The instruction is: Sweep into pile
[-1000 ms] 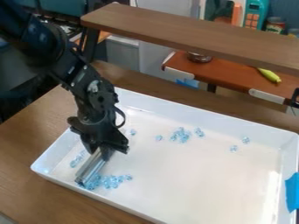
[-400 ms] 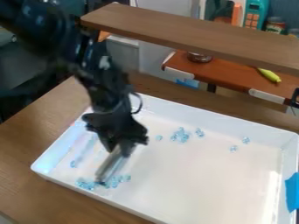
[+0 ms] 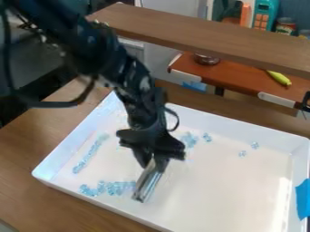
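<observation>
Wooden table [image 3: 27,149]: bore the white tray.
White tray [image 3: 230,192]: held the blue beads.
Gripper [image 3: 152,162]: hung over the tray, pinching the silvery bar.
Silvery bar [image 3: 148,181]: slanted down, just beside the near row.
Blue beads [image 3: 117,187]: lay in 2 rows at left, 1 cluster beyond the gripper, others farther right.

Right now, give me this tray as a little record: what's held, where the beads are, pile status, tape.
Held: grey tool in the gripper, slanting down
Container: white tray
Beads: blue; line at picture left, row left of the tool, cluster beyond the gripper, strays at right
Pile: not yet one; separate groups
Tape: blue, right wall
</observation>
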`<act>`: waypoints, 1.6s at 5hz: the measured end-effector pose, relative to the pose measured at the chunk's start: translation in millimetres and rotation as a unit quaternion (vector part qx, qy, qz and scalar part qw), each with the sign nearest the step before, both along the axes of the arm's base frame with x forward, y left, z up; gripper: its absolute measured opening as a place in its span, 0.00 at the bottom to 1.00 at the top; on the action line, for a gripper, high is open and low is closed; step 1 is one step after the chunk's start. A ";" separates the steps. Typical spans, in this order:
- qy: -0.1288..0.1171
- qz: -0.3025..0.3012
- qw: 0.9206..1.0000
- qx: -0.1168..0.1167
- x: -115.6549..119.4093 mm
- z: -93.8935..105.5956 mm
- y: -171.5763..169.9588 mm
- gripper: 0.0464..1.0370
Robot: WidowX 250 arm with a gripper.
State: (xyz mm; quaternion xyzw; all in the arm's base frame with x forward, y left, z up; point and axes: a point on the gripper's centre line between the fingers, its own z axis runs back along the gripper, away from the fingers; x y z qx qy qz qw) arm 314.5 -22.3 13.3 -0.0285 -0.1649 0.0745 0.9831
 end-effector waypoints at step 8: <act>-0.020 -0.005 1.000 0.008 16.6 42.5 6.2 0.29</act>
